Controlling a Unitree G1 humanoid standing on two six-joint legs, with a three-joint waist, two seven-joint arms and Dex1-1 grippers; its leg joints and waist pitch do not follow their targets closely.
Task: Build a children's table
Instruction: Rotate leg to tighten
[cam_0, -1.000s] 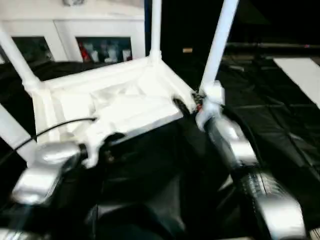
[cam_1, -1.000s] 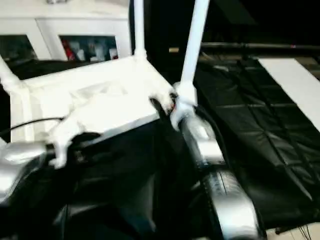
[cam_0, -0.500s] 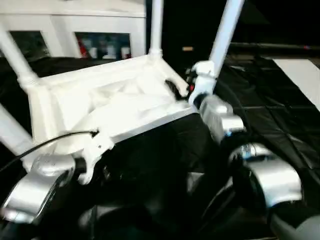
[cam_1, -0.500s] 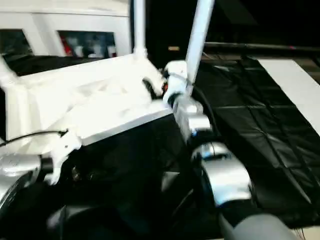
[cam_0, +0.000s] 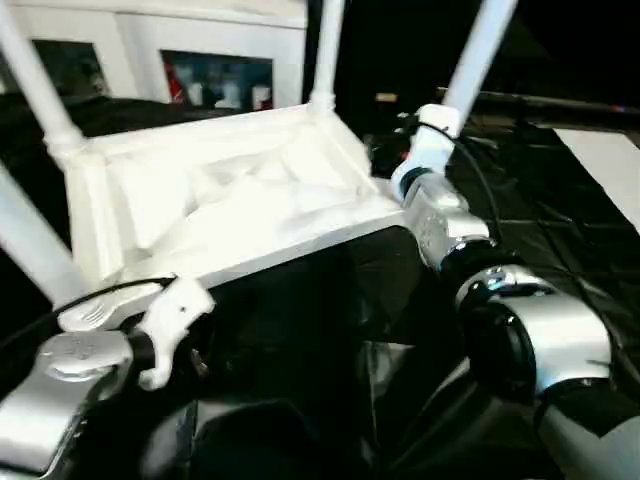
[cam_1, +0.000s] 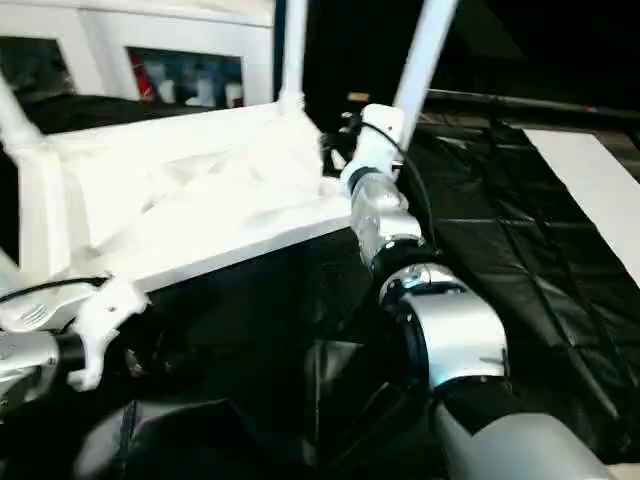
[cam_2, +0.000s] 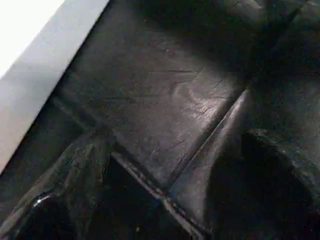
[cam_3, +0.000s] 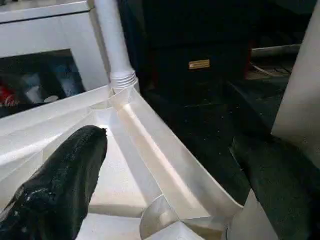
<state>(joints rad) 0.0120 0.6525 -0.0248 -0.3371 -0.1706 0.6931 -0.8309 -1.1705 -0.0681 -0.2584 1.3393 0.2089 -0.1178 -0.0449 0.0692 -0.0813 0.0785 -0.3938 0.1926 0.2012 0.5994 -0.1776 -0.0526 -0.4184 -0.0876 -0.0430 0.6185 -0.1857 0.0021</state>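
Observation:
The children's table (cam_0: 230, 200) lies upside down on the black mat, ribbed underside up. Its legs stand in the corner sockets: the far right leg (cam_0: 328, 50), the near right leg (cam_0: 480, 50) and two at the left (cam_0: 35, 90). My right gripper (cam_3: 170, 140) is open at the near right corner. Its fingers (cam_3: 65, 185) straddle the table's rim (cam_3: 165, 170), and the near right leg (cam_3: 300, 90) rises just beside one finger. My left gripper (cam_2: 167, 142) is open over the mat, below the table's near edge (cam_2: 30, 70), with nothing between its fingers.
A white cabinet (cam_0: 200, 40) with glass doors stands behind the table. Black padded mat (cam_0: 560, 210) covers the floor around it. A white panel (cam_0: 610, 160) lies at the far right. My silver forearms (cam_0: 530, 340) reach in from the near side.
My right gripper has opened wider at the near right corner and its elbow has drawn closer to the camera. My left wrist has sunk below the table's near edge. The view has shifted.

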